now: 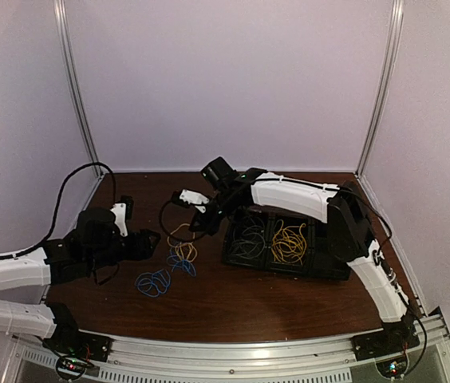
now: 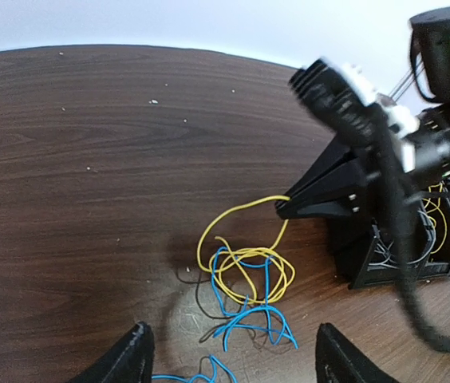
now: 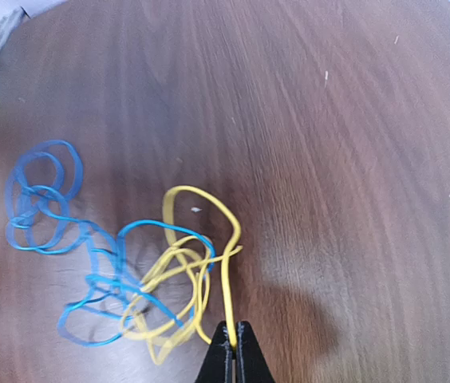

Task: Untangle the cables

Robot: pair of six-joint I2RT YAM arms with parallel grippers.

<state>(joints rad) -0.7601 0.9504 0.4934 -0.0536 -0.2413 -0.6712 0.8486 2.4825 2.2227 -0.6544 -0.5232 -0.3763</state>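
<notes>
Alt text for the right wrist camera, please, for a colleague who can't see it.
The right gripper is shut on a strand of the yellow cable, whose loops lie tangled with a blue cable on the dark wooden table.

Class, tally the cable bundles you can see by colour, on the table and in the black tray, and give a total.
Yellow: 2, tangled yellow bundle on the table, second yellow bundle in the black tray.
Blue: 2, tangled blue bundle, outer blue bundle; whether these join is unclear.
Grey: 1, grey bundle in the tray.
Total: 5
</notes>
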